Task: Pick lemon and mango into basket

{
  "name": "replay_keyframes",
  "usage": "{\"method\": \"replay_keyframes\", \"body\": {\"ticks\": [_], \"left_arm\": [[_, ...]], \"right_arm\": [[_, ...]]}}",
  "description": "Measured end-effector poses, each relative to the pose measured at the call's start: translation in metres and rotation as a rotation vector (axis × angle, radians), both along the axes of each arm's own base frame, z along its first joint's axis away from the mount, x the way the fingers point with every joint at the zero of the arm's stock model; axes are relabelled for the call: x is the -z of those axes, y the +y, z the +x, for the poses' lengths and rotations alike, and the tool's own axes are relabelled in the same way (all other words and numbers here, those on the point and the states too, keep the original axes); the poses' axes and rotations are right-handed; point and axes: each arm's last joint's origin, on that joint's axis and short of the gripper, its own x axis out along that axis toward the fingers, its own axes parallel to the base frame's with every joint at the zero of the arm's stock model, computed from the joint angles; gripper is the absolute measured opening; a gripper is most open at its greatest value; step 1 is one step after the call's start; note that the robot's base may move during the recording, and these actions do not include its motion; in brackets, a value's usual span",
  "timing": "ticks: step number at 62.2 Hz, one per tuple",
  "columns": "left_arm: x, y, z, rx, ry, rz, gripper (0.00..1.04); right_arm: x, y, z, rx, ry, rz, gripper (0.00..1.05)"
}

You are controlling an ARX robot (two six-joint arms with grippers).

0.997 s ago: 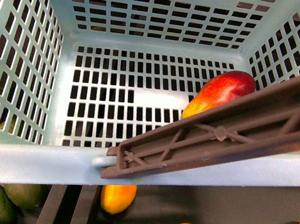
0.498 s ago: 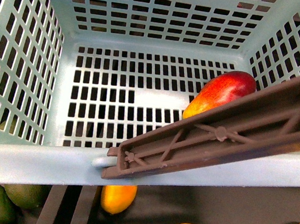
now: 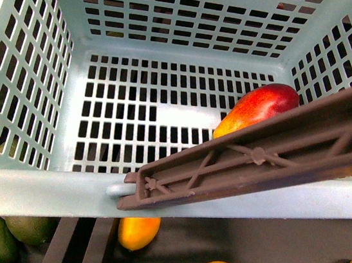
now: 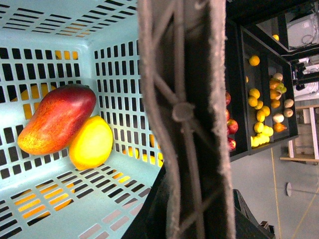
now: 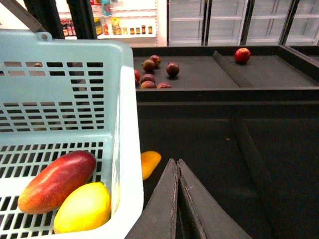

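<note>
The red-and-yellow mango (image 5: 57, 181) and the yellow lemon (image 5: 83, 207) both lie inside the pale blue basket (image 5: 124, 149), at the lower left of the right wrist picture. They touch each other, side by side, close to the basket wall. In the front picture only the mango (image 3: 257, 110) shows, at the middle right, and the brown handle (image 3: 257, 158) lies across in front of it and hides the lemon. Both fruits look smooth and shiny, so they may slip. They look firm but could bruise if squeezed hard. The mango is long, so a good hold would be across its fat middle. The lemon is a bit smaller and oval, so hold it across the middle too. The right claw (image 5: 177, 167) is at the bottom middle of its picture, outside the basket, with its two tips pressed together and nothing in them. I cannot tell how the left claw stands. The job looks about done.
</note>
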Motion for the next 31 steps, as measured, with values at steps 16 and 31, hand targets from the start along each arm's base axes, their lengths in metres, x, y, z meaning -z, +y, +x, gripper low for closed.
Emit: {"method": "replay_keyframes", "body": {"ticks": [16, 31], "left_arm": [[0.0, 0.0, 0.0, -0.001, 0.0, 0.0, 0.05], [0.0, 0.0, 0.0, 0.0, 0.0, 0.0, 0.05]], "right_arm": [[0.0, 0.0, -0.0001, 0.0, 0.0, -0.001, 0.1], [0.0, 0.0, -0.0001, 0.0, 0.0, -0.001, 0.5]]}}
